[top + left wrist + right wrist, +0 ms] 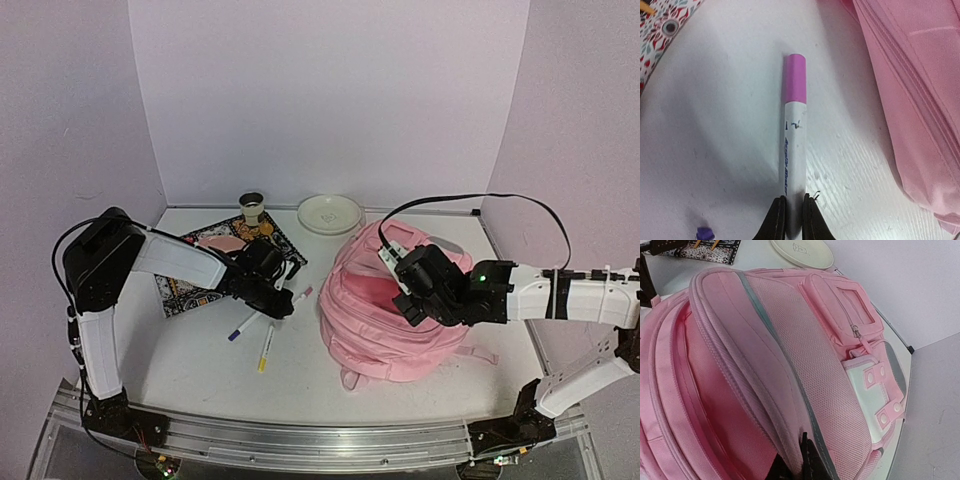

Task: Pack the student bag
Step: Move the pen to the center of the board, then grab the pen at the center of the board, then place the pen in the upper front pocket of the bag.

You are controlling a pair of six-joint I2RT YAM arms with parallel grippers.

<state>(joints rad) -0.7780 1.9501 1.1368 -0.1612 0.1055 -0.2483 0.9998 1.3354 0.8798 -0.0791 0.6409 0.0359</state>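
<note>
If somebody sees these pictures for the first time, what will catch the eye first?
The large pink student bag lies open to the right of the table's middle, and the right gripper pinches the rim of its opening. To its left, the left gripper is closed on a pink-capped marker that lies on the white table.

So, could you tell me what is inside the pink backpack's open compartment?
Only pink lining shows inside the student bag, whose flap the right gripper pinches open. The compartment's bottom is covered by fabric.
</note>
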